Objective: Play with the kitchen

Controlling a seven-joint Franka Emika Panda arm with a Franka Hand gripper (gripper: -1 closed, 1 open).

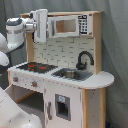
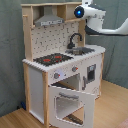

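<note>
The kitchen (image 1: 75, 85) is a tall white and light-wood toy with a black-red hob (image 1: 39, 66), a sink (image 1: 71, 74), a black faucet (image 1: 84, 59) and a microwave (image 1: 70, 25) on top. My gripper (image 1: 41, 25) hovers at the height of the upper shelf, holding nothing that I can see. In the first exterior view it covers the hood corner left of the microwave. In the second exterior view the gripper (image 2: 86, 11) lies right of the grey hood (image 2: 49, 20), above the faucet (image 2: 75, 39). There the oven door (image 2: 70, 102) hangs open, tipped forward.
My arm's white links (image 1: 12, 35) fill the first exterior view's left edge, and a large white part (image 1: 15, 112) hides the kitchen's lower left corner. A rounded counter end (image 1: 100, 79) juts out past the sink. Wooden floor (image 2: 112, 107) and a grey curtain surround the toy.
</note>
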